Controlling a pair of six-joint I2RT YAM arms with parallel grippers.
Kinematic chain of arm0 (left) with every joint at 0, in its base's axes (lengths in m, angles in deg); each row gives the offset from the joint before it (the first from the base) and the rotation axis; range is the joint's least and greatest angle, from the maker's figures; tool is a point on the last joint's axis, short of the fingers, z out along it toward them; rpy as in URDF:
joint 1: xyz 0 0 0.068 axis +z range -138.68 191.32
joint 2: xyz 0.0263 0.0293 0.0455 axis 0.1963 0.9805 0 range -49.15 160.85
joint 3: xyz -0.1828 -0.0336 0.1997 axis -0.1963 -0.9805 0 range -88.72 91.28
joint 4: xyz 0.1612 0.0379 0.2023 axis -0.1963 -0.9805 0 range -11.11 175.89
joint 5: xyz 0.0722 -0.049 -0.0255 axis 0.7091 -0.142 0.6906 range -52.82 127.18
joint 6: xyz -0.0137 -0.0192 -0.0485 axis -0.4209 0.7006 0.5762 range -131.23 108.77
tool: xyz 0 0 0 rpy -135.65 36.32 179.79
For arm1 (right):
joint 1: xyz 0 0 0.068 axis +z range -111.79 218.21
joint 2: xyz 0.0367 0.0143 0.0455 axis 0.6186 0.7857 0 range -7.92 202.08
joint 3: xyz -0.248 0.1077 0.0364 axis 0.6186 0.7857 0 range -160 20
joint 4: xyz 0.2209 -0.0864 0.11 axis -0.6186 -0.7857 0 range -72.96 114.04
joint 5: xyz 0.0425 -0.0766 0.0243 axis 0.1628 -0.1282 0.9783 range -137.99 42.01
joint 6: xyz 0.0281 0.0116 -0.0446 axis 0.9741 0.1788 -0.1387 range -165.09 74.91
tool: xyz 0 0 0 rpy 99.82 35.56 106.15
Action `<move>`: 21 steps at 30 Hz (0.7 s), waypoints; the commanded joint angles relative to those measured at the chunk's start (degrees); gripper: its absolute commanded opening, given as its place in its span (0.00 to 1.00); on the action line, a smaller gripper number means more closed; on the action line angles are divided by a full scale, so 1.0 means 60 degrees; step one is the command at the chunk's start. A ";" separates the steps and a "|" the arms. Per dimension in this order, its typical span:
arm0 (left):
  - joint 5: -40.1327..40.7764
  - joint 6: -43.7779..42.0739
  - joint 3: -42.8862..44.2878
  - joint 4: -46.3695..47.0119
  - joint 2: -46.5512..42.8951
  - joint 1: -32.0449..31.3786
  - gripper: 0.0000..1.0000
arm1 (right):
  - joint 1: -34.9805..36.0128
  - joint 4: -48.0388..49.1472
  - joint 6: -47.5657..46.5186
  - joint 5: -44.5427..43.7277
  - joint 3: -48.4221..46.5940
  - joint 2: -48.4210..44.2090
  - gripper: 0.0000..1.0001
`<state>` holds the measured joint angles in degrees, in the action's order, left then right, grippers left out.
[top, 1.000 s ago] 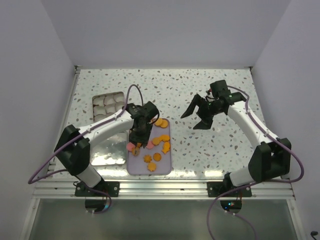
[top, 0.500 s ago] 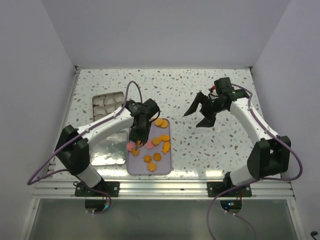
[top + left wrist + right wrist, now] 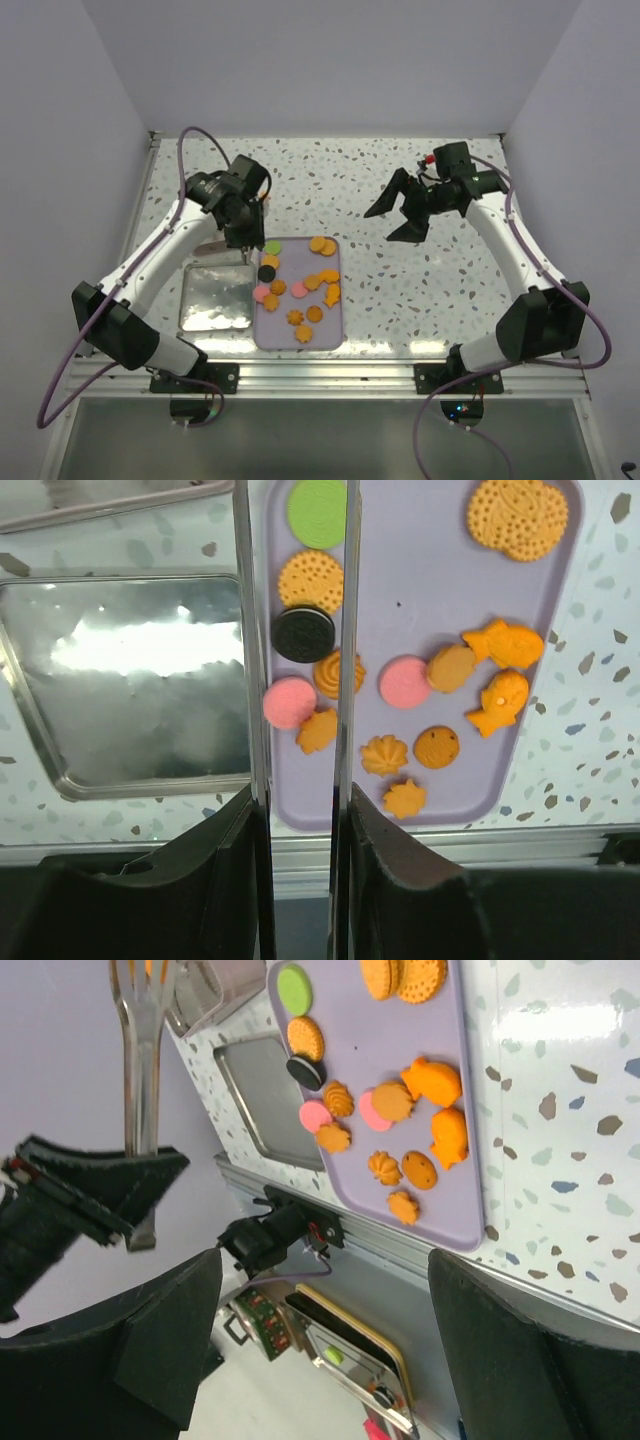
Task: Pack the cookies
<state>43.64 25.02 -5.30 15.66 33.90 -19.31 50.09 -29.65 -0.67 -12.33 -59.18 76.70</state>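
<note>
Speckled tabletop [image 3: 420,290] between plain white walls. Carries, near its front edge, a lilac tray [image 3: 327,333] with the cookies [image 3: 298,290], all but an orange one held up in the tongs, lying flat on it: mostly orange rounds, flowers and fish, two pink near the tray's middle, one green [image 3: 316,512] at the tray's far-left corner, one black [image 3: 303,633] just nearer along the tray's left edge. Just left of the tray, a shiny metal tin [image 3: 215,298]. Above the tray's far-left corner, the left gripper [image 3: 300,815], fingers clamped from outside on the metal tongs [image 3: 346,630], tong arms drawn close together and running over the tray's left side. Well right of the tray, above the table, the right gripper [image 3: 389,224], jaws spread wide, gripping nothing.
</note>
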 commanded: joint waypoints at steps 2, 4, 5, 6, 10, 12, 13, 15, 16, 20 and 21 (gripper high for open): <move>0.0212 -0.0650 0.0628 -0.0057 0.0162 0.0681 0.27 | 0.0275 -0.0339 0.0183 0.0531 0.0039 -0.0860 0.87; 0.0155 -0.0797 0.0657 0.0046 0.0279 0.1134 0.27 | 0.0422 -0.0251 0.0227 0.0575 0.0304 -0.1021 0.87; 0.0125 -0.0942 0.0687 0.0177 0.0324 0.1295 0.27 | 0.0466 -0.0251 0.0242 0.0648 0.0451 -0.1153 0.87; 0.0052 -0.1045 0.0687 0.0279 0.0353 0.1645 0.29 | 0.0495 -0.0251 0.0242 0.0649 0.0495 -0.1212 0.87; -0.0153 -0.1602 0.0891 0.0705 0.0893 0.2423 0.29 | 0.0511 -0.0266 0.0111 0.0517 0.0511 -0.1301 0.88; -0.0139 -0.1852 0.1038 0.0749 0.1201 0.2745 0.29 | 0.0525 -0.0236 0.0140 0.0531 0.0482 -0.1184 0.88; -0.0153 -0.1910 0.1213 0.0735 0.1450 0.2834 0.29 | 0.0511 -0.0236 0.0154 0.0531 0.0438 -0.1154 0.88; -0.0343 -0.2042 0.1258 0.1026 0.1598 0.3053 0.29 | 0.0511 -0.0221 0.0125 0.0429 0.0262 -0.0993 0.88; -0.0431 -0.2086 0.1244 0.1187 0.1700 0.3113 0.29 | 0.0525 -0.0279 0.0053 0.0400 0.0218 -0.0935 0.88; -0.0871 -0.2247 0.1404 0.1511 0.2227 0.3318 0.29 | 0.0510 -0.0280 0.0066 0.0341 0.0188 -0.0715 0.88; -0.0929 -0.2262 0.1434 0.1554 0.2402 0.3318 0.29 | 0.0510 -0.0207 0.0110 0.0326 0.0232 -0.0700 0.88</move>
<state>40.49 13.80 0.23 20.88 46.88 0.05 53.22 -30.83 -0.10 -10.97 -56.47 71.98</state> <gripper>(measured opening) 0.384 0.873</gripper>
